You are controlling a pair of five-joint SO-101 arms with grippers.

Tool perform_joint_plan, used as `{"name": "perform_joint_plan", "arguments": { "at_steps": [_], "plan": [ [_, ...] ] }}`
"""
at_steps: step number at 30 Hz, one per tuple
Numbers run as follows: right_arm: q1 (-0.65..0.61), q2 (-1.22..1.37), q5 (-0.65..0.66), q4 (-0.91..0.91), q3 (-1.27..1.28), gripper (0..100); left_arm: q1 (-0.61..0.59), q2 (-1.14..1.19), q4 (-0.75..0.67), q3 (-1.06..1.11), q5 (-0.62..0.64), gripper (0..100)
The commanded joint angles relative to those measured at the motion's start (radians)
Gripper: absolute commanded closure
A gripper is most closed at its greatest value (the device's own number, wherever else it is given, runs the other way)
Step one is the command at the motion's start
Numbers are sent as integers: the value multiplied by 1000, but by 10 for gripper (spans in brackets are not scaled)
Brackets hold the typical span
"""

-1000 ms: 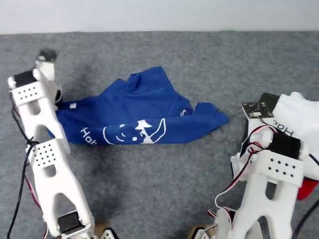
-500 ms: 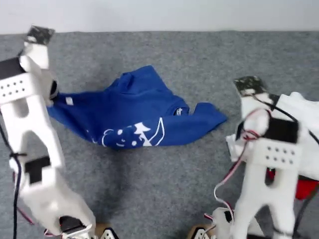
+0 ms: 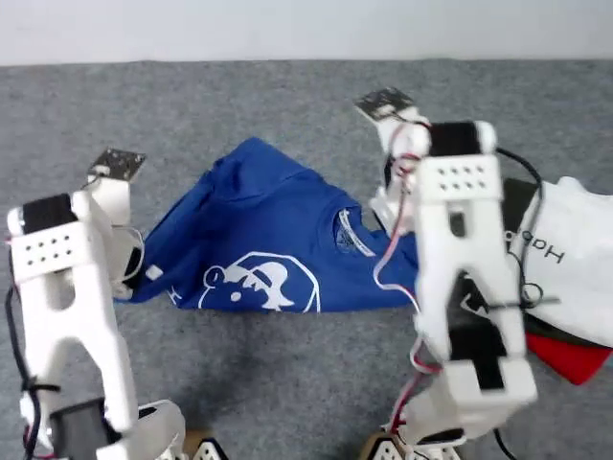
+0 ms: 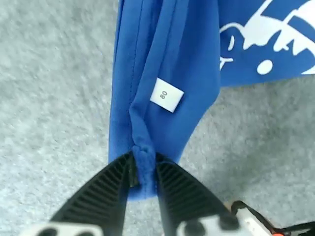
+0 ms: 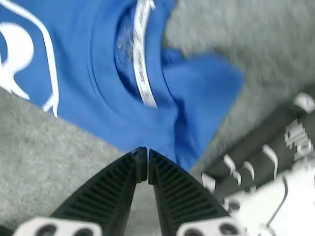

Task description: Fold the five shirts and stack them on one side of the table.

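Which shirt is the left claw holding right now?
The blue shirt, spread mid-table, its edge pinched in the left claw; the white shirt, black shirt and red shirt lie piled apart.

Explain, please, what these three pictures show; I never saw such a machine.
Two white robot arms stand side by side at a grey table. One picture looks down from a fixed camera; the other two come from a camera on each arm's wrist, looking along its black jaws. A blue shirt lies rumpled on the table; a white shirt tops a pile beside it. The left arm's jaws pinch the blue shirt's edge. The right arm's jaws are shut by the opposite edge; whether they grip cloth is unclear.
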Motion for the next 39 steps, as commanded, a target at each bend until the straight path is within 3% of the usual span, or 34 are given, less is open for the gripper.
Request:
{"name": "perform_joint_plan", "arguments": {
  "at_steps": [1,11,17,21,27,33,39],
  "plan": [
    [-48,145,-11,-28,-236,990,-23,-75,-15,24,12,996],
    [-113,636,-8,-67,-796,985,-138,-97,-31,31,112,996],
    [-170,857,-8,-68,-1146,850,-137,-97,-31,31,127,996],
    [-239,957,-8,-120,-1318,813,-138,-97,-31,31,124,996],
    [-323,1049,-5,-251,-1326,813,-138,-97,-35,31,127,996],
    [-332,1104,-8,-254,-1232,820,-140,-97,-31,31,129,996],
    [-312,1104,2,-140,-1186,977,-140,-97,-35,31,129,996]
  ]
}}
